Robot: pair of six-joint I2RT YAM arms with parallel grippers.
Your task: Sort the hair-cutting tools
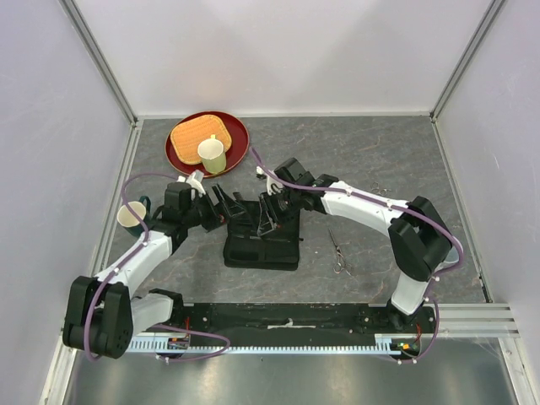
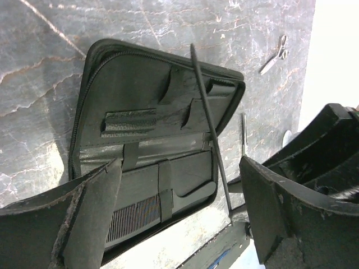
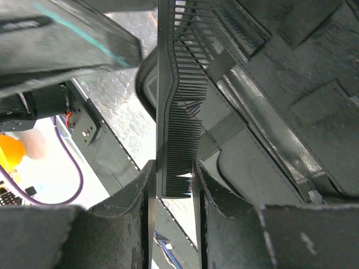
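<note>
The black zip case lies open mid-table. My right gripper is shut on the end of a straight black comb, held above the case. In the left wrist view this comb shows edge-on as a thin black line across the case's right side. A second comb sits in the case under a strap. My left gripper hangs wide open over the case's far half, with nothing between its fingers. Two pairs of silver scissors lie on the table right of the case, also in the left wrist view.
A red tray at the back left carries an orange square pad and a pale cup. A green mug stands by the left wall beside my left arm. White walls enclose the table on three sides.
</note>
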